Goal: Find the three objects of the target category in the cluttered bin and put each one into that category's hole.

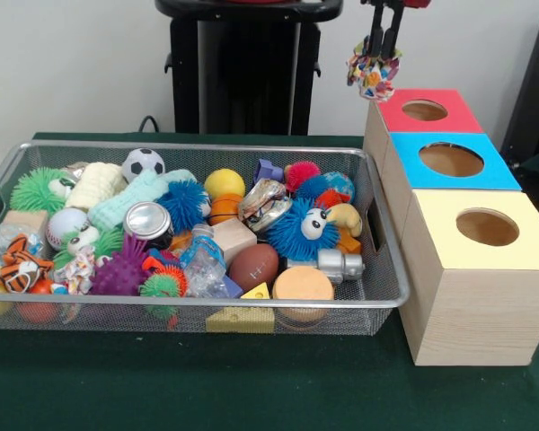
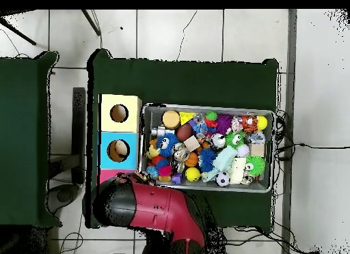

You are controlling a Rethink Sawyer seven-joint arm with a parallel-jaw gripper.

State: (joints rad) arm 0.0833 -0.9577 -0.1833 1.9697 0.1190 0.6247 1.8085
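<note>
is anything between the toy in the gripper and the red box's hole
Nothing visible does. The gripper holds a multicoloured toy in the air, up and to the left of the red box's hole in the front view. The hole is open and only bare air lies between. In the overhead view the arm covers that box.

A multicoloured frilly fabric toy (image 1: 373, 72) hangs clamped in the end effector (image 1: 384, 47) up and to the left of the red-topped box's hole (image 1: 424, 110).

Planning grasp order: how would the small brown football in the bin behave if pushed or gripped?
The football looks smooth and oval, so it would likely roll or wobble unevenly and could slip from a pinch. It rests loosely among toys near the bin's front wall, so a push probably shifts its neighbours too. Likely light.
</note>
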